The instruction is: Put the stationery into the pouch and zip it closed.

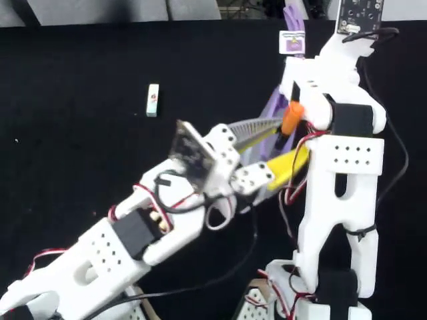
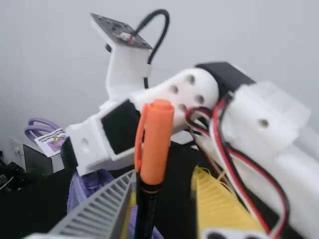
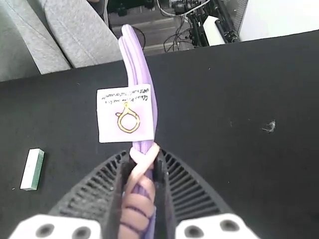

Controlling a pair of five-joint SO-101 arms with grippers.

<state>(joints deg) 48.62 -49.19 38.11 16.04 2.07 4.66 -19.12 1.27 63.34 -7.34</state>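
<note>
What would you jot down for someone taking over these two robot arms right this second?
Right gripper: shut on the purple fabric pouch, which it holds up off the black table.
Left gripper: at the black pen with an orange cap, raised beside the pouch; grip unclear.
Small white-and-green block, likely an eraser: lying on the table, away from both arms.
Done: pouch and pen are up off the table, side by side.
Left: pen in, block in, zip shut. Whether the pouch is open cannot be told.
</note>
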